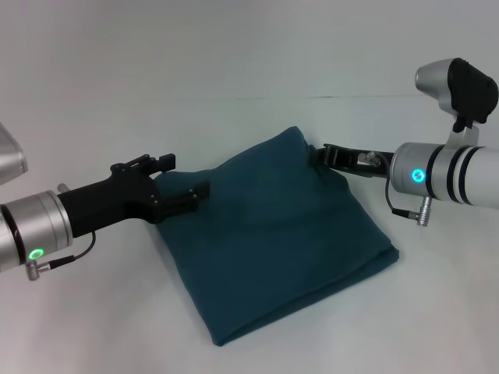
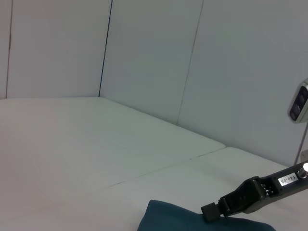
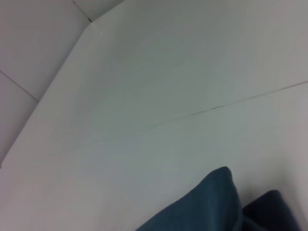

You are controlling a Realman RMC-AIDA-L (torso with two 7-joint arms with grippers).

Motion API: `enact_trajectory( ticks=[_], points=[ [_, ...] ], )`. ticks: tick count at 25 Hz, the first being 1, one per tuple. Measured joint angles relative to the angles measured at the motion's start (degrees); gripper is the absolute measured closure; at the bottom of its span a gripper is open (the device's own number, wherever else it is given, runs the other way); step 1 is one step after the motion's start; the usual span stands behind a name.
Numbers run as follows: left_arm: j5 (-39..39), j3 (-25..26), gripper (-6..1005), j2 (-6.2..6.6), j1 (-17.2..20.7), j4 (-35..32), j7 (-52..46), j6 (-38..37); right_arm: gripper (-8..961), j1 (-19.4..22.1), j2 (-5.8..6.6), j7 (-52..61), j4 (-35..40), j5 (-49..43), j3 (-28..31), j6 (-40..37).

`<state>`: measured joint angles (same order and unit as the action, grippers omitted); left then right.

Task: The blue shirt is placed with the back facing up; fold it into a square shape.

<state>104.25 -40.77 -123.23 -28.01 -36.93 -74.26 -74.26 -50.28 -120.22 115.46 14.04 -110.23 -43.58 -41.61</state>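
The blue shirt (image 1: pixel 281 234) lies on the white table as a folded, roughly square bundle, plain side showing. Its far edge is lifted by my right gripper. My left gripper (image 1: pixel 195 196) is open above the shirt's far left corner. At the far right corner my right gripper (image 1: pixel 326 156) pinches the fabric beside a raised peak. The left wrist view shows the right gripper (image 2: pixel 215 210) touching the shirt (image 2: pixel 183 220). A raised fold of the shirt (image 3: pixel 211 202) shows in the right wrist view.
The white table (image 1: pixel 234 62) stretches away behind the shirt, with a thin seam (image 1: pixel 351 97) running across it. Pale wall panels (image 2: pixel 144 53) close off the far side.
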Motion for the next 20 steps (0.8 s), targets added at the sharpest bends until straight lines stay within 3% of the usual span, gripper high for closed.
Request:
enact_trajectory(
  ticks=[6,11,20],
  points=[
    [0.07,-0.01,134,0.01,-0.02,0.02,0.0,0.01,953,0.02,-0.05,-4.11,-0.09,3.45,-0.02,1.3],
    [-0.09,-0.01,135,0.01,-0.02,0.02,0.0,0.07,954,-0.17,0.04,-5.19,0.09,4.49,-0.03,1.5],
    [-0.44,0.01,137,-0.02,0.04,0.02,-0.28,1.41,867,0.21,-0.05,-6.63,-0.26,4.47,-1.47,1.51]
  ],
)
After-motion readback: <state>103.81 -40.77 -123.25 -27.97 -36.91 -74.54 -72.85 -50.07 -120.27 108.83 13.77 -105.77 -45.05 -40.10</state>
